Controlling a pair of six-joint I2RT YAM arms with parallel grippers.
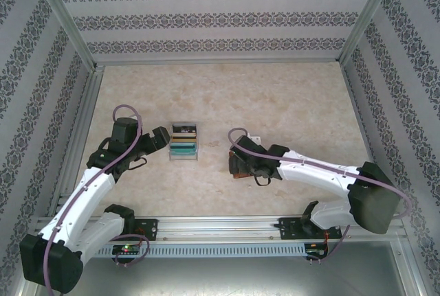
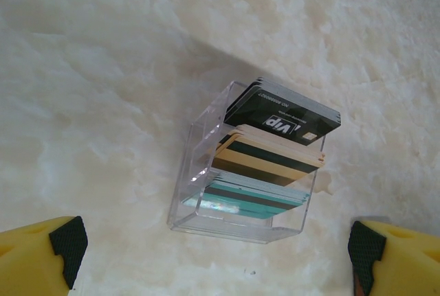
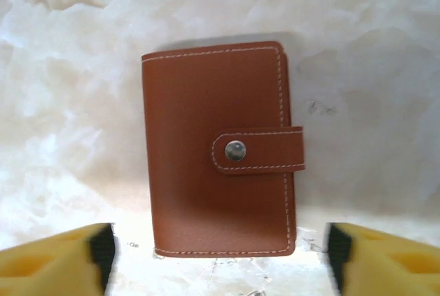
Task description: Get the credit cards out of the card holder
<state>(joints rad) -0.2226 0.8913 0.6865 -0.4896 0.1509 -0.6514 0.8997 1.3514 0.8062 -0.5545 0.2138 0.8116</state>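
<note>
Left gripper: In the overhead view I find the left gripper left of centre on the table, pointed at the tray. On its wrist camera the left gripper has its yellow, black-padded fingers spread wide at the two lower corners. It is released and grasps nothing.

Clear plastic tray: The clear plastic tray sits just right of that gripper, apart from the fingertips. The close view shows its transparent wall resting on the table.

Tray contents: I note three stacks in the tray. A black card marked VIP lies at the far end, tan cards with a dark stripe are in the middle, and teal cards lie nearest the gripper.

Table: The table is pale, marbled beige.

Card holder: The card holder lies right of centre, well apart from the tray, partly under the right arm's end. Close up, the card holder is reddish-brown leather with pale stitching, lying flat and folded shut.

Snap tab: The snap tab wraps over from the right edge, fastened by a metal stud.

Right gripper: The right gripper is over the holder. On its wrist camera the right gripper straddles the holder's near end, and I see table on both sides between the fingers and the leather. The hand is unclenched and grips nothing.
</note>
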